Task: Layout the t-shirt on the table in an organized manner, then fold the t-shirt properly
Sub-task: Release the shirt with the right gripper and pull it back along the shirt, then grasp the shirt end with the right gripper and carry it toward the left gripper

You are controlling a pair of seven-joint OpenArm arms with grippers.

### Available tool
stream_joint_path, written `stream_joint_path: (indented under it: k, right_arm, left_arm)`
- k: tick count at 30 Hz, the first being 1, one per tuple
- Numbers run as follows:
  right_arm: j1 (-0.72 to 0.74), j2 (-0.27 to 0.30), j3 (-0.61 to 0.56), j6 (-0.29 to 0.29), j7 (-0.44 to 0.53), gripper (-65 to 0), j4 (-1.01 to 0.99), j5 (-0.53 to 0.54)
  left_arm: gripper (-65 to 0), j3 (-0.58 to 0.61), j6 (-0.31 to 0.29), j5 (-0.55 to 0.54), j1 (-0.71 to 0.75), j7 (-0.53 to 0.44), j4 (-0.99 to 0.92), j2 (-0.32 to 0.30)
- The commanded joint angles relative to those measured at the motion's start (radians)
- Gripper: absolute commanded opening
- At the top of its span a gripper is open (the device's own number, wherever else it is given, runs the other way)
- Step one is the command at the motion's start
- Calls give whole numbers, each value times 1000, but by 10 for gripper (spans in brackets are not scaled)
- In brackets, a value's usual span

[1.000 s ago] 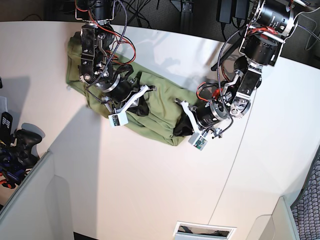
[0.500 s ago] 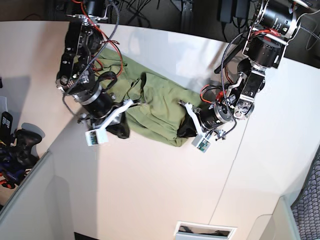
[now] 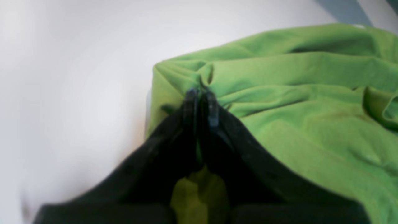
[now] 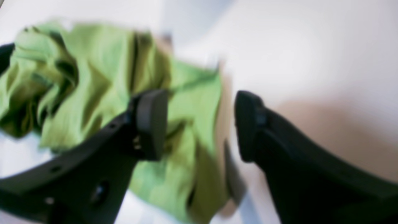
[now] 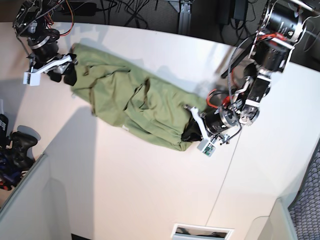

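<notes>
We list the t-shirt (image 5: 135,107): soft, limp, best taken by hems; left hand (image 3: 200,96) pinches its corner, right hand (image 4: 199,124) gapes empty.

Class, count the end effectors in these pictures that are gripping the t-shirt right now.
1. The left end effector is pinched shut on a corner of the t-shirt. The right end effector stands open with nothing between its pads, at the shirt's other end.

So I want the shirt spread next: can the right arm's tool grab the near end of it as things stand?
Probably yes: the right tool is open high up and off past that end of the t-shirt, with nothing between them.
</notes>
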Motion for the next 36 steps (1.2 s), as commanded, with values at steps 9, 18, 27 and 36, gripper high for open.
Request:
stream_joint_path:
  k: [9,18,27,36]
  right_arm:
    - [-24,-8,8,7,59,-300,2,-47]
    - [-24,-17,9,7,61,-249,-66,-61]
    - [-11,-81,-35,8,70,-249,-121,-19]
    - [75,-154,-82,8,75,-249,-121,-50]
  left_arm:
    - [-612,-3,-44,-8,-21,45,10,-3]
    - [-612,-3,-51,-37,-21,50,10,-3]
    - [-612,-3,-51,-38,-21,50,10,-3]
    - [-612,-3,-52,-38,-18,66,10,-3]
